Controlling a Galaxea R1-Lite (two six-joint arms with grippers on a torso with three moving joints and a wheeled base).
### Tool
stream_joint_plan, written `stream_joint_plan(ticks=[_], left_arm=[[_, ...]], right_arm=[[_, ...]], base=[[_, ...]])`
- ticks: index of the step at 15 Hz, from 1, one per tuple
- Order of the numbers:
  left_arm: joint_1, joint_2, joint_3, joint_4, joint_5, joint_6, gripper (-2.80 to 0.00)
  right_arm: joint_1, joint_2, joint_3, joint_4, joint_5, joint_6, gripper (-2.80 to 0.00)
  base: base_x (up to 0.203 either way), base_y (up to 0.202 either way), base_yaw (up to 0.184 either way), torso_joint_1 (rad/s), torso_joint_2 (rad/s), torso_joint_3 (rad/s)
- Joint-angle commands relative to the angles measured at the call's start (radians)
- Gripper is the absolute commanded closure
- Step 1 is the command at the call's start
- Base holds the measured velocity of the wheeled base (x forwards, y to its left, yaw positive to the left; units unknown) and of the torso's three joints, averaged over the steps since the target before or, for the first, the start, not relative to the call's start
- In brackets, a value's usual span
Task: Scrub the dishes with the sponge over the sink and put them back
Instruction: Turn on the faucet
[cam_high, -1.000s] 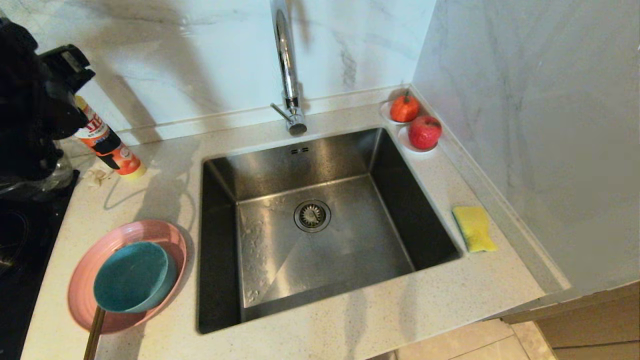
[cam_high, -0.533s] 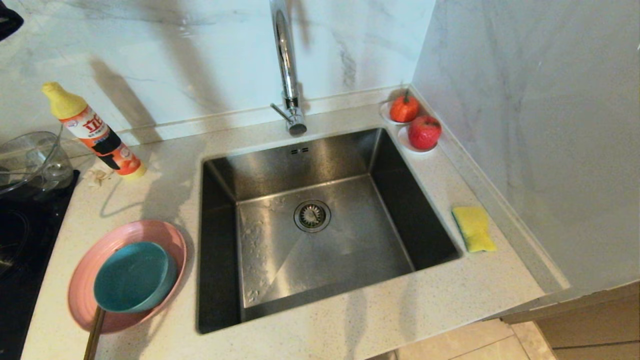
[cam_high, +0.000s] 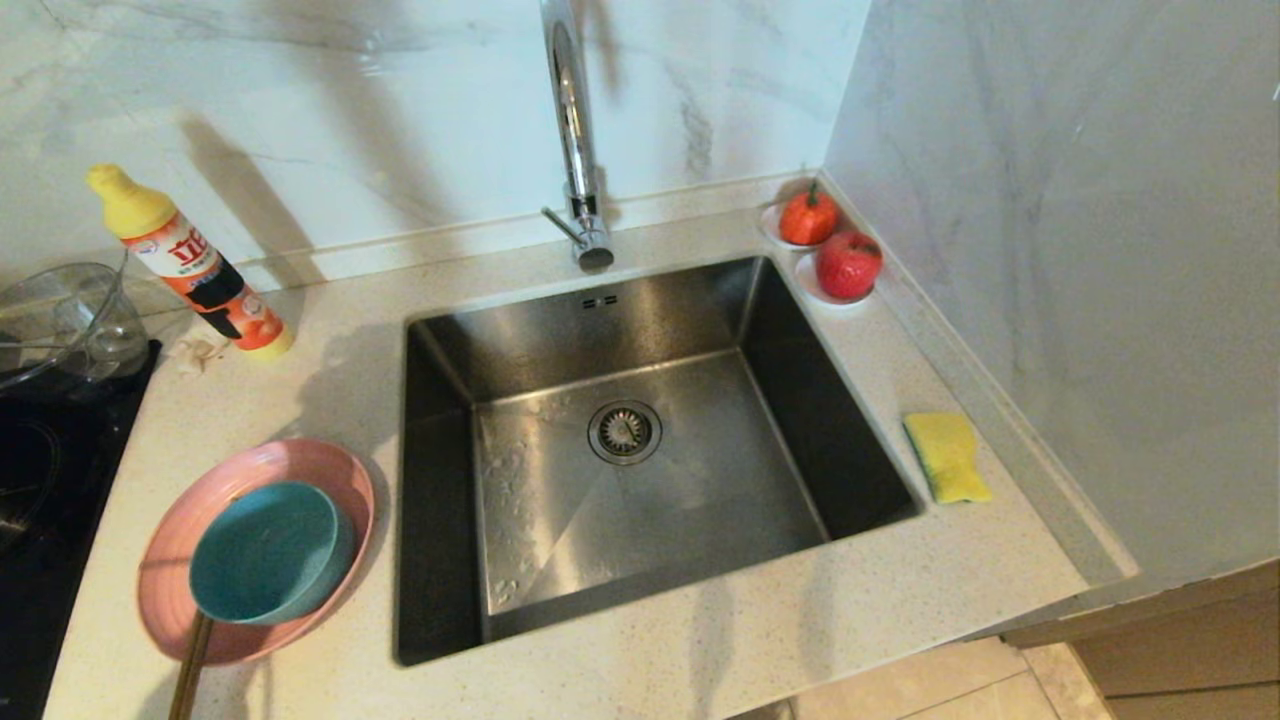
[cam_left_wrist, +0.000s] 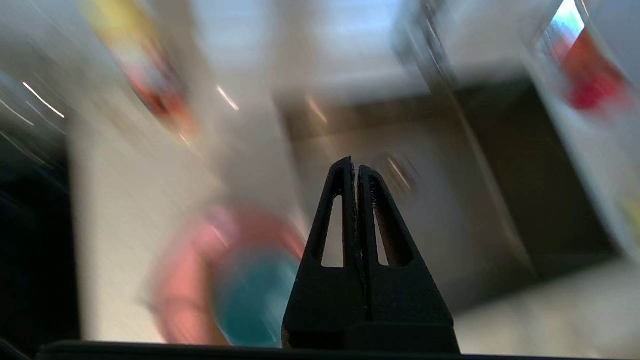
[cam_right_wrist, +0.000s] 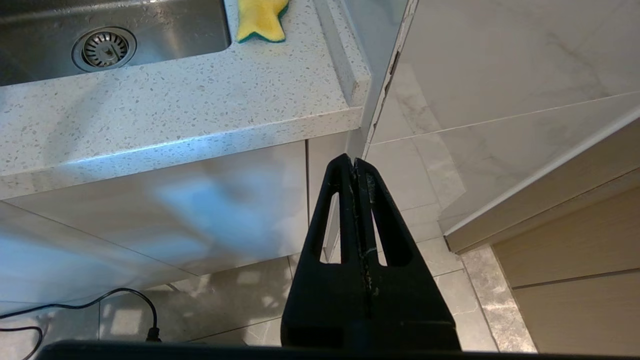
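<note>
Nothing is grasped yet: both the left hand (cam_left_wrist: 354, 167) and right hand (cam_right_wrist: 354, 162) are clenched empty, so the next move likely means opening toward the sponge (cam_high: 947, 457) or bowl (cam_high: 265, 553).

**Matte black, slotted gripper fingers**

Only the grippers are seen of the robot's body, each from its own wrist camera. The left gripper (cam_left_wrist: 355, 165) is formed of two matte black fingers tapered to a narrow tip, each pierced by one long slot with rounded corners. A broad, flat black base is seen beneath them. The right gripper (cam_right_wrist: 354, 162) is built alike; pale scuffs are shown along its inner edges.
</note>
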Motion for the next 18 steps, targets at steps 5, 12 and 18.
stream_joint_plan(ticks=[5, 12, 18], left_arm=[[-0.027, 0.124, 0.056, 0.043, -0.162, -0.168, 0.00], [-0.151, 0.573, -0.178, -0.057, -0.190, -0.454, 0.00], [-0.181, 0.832, -0.372, -0.219, -0.114, -0.684, 0.00]], right_arm=[[0.000, 0.000, 0.000, -0.001, 0.000, 0.000, 0.00], [0.000, 0.000, 0.000, 0.001, 0.000, 0.000, 0.00], [0.000, 0.000, 0.000, -0.001, 0.000, 0.000, 0.00]], base=[[0.000, 0.000, 0.000, 0.000, 0.00, 0.000], [0.000, 0.000, 0.000, 0.000, 0.00, 0.000], [0.000, 0.000, 0.000, 0.000, 0.00, 0.000]])
